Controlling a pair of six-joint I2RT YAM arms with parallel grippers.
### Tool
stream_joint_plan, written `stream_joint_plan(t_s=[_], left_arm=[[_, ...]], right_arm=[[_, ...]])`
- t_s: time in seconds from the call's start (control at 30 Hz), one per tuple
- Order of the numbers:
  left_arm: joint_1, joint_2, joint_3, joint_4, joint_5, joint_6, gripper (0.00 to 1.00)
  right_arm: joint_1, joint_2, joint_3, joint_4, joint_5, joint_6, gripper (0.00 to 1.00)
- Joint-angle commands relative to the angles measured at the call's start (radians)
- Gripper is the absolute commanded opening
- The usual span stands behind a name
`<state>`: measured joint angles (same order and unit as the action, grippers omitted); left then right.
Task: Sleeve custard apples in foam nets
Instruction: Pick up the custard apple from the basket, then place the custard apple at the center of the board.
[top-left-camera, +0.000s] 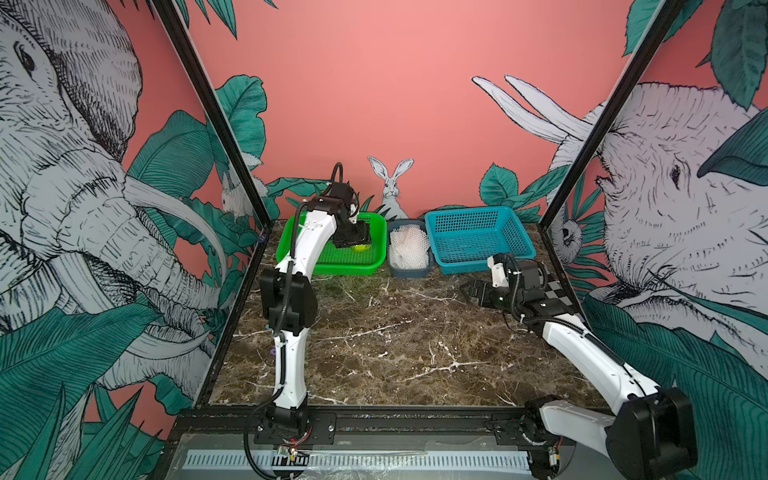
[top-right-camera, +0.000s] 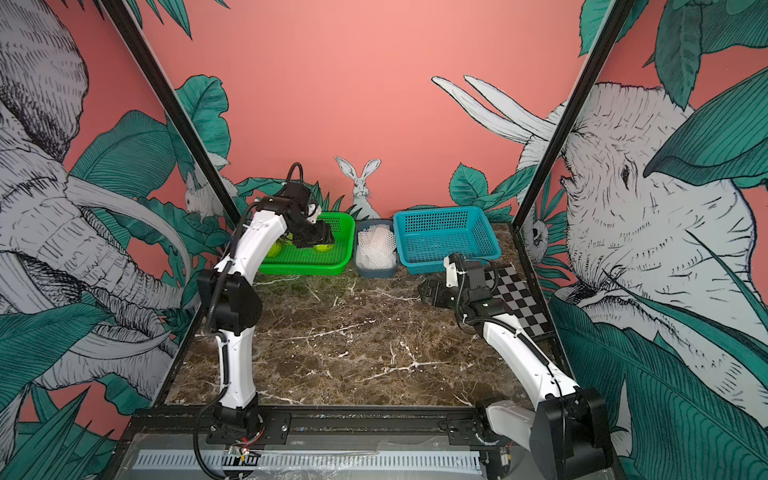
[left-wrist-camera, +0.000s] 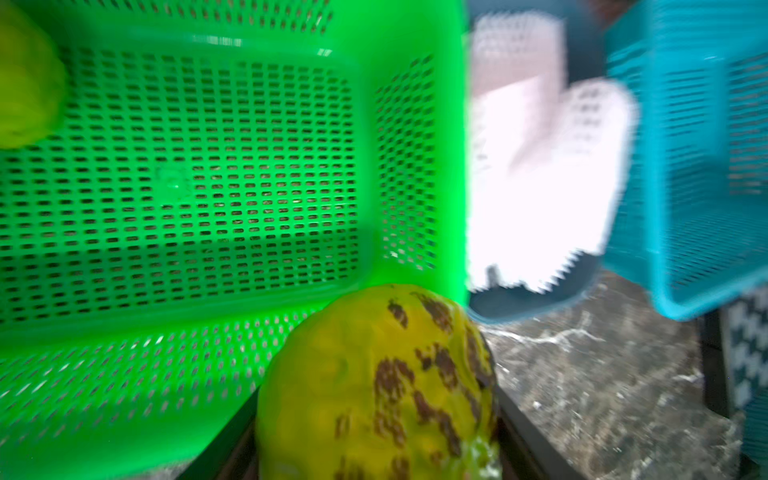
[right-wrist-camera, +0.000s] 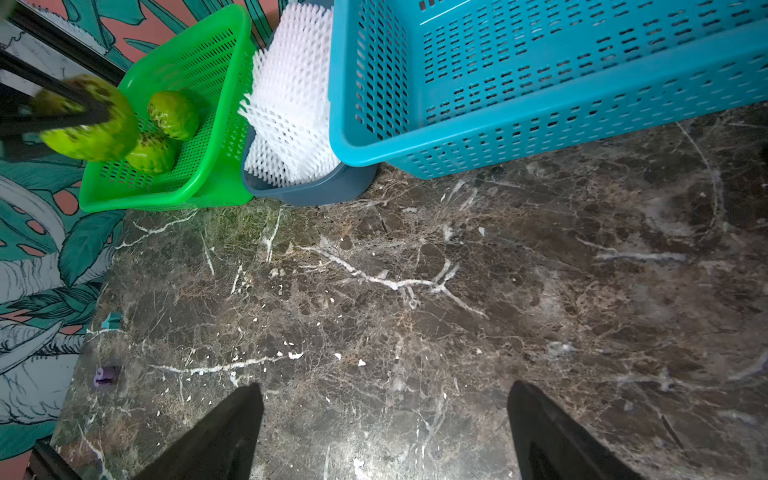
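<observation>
The left gripper (top-left-camera: 353, 243) is clamped on a custard apple (right-wrist-camera: 89, 129), holding it just above the green basket (right-wrist-camera: 166, 203). Two more custard apples (right-wrist-camera: 174, 114) lie inside that basket. The foam nets (right-wrist-camera: 291, 104) fill a grey tub (right-wrist-camera: 316, 191) just beside the basket. The right gripper (right-wrist-camera: 384, 432) is spread wide and empty, over the marble table (right-wrist-camera: 415, 291), well apart from the basket.
</observation>
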<state>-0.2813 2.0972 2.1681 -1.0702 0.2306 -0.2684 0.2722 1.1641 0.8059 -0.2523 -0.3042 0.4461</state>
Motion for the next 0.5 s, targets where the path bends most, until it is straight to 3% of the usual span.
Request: stream_joint_plan(t_s=[0.0, 0.27, 0.47], left_arm=[[-0.024, -0.111, -0.092, 0.022, 0.029, 0.005, 0.63], [-0.113, -0.375, -0.529, 0.264, 0.132, -0.074, 0.64], [-0.254, -0.454, -0.783, 0.422, 0.117, -0.132, 0.64]], right_arm=[[0.013, -0.008, 0.035, 0.019, -0.004, 0.005, 0.94], [0.016, -0.013, 0.035, 0.009, 0.007, -0.004, 0.94], [0.018, -0.016, 0.027, 0.008, 0.017, -0.006, 0.94]])
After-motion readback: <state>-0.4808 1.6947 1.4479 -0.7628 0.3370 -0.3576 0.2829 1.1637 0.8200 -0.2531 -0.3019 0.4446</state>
